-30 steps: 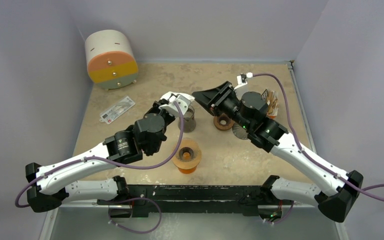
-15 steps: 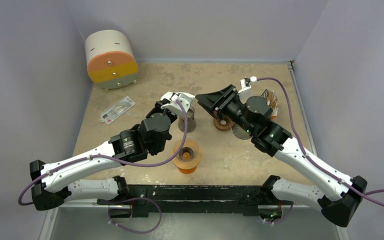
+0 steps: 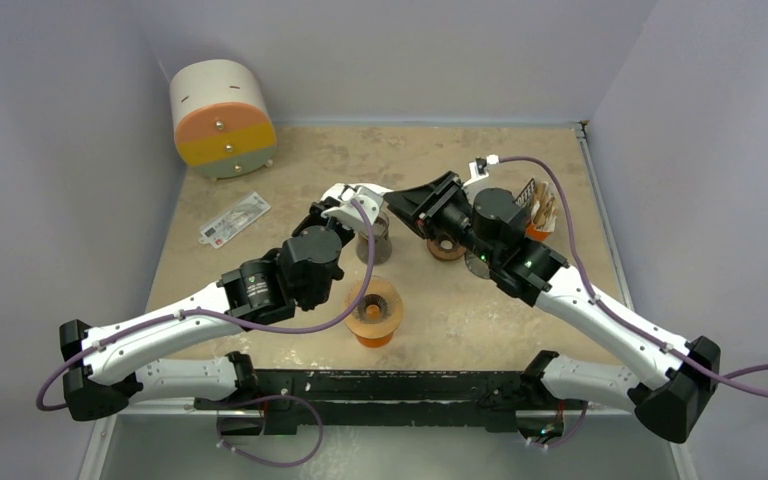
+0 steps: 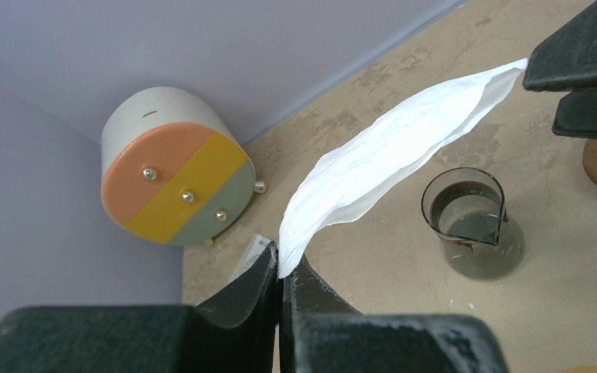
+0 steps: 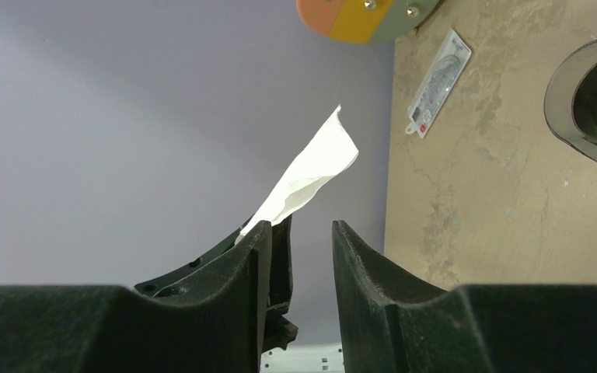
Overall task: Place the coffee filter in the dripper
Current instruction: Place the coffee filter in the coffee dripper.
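My left gripper [image 4: 281, 268] is shut on the lower corner of the white paper coffee filter [image 4: 389, 155]. The filter is held up in the air and fans out toward the right gripper's black fingers [image 4: 583, 62]. From above, the left gripper [image 3: 352, 203] and the filter [image 3: 360, 196] are over the glass beaker. My right gripper [image 5: 301, 233] is open with nothing between its fingers. The filter [image 5: 311, 175] rises just past its left finger. The orange ribbed dripper [image 3: 375, 312] stands on the table near the front, below both grippers.
A glass beaker [image 4: 474, 225] stands under the filter. A brown round piece [image 3: 447, 246] lies beside it, under the right arm. A round drawer unit [image 3: 222, 118] fills the back left corner and a flat card [image 3: 235, 218] lies near it. A holder [image 3: 540, 208] stands at the right.
The right wrist has shifted a little down, and its fingers have stayed by the filter's free end. The left gripper stayed in place, still gripping the filter.
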